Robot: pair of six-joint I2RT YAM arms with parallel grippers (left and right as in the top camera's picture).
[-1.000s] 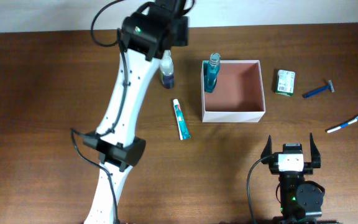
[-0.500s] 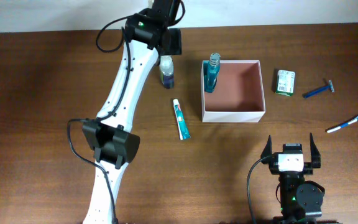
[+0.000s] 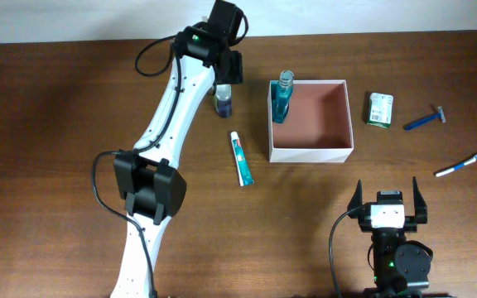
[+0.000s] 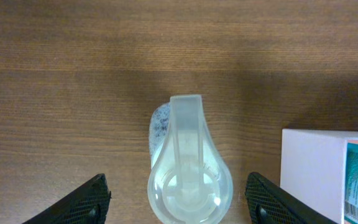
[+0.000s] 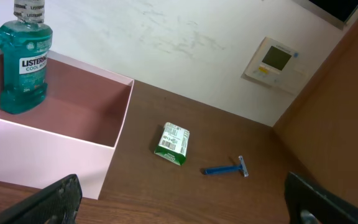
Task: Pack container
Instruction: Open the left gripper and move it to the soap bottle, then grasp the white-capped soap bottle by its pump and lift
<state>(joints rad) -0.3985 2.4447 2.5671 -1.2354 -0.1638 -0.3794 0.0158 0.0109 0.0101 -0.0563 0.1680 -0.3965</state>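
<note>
Left pincer (image 4: 179, 200) moved over the small bottle (image 4: 185, 155)
Newly shifted downward, it is held wide astride the bottle; a grasp is judged next. The container (image 3: 311, 153) lies at the bottle's 3 o'clock; the right pincer (image 3: 386, 197) is parked wide.

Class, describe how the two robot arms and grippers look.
The left arm has white links, black joint housings and looping black cables, with a green light near its wrist. The right arm is black with a white wrist panel and green light. Both have dark fingers.
</note>
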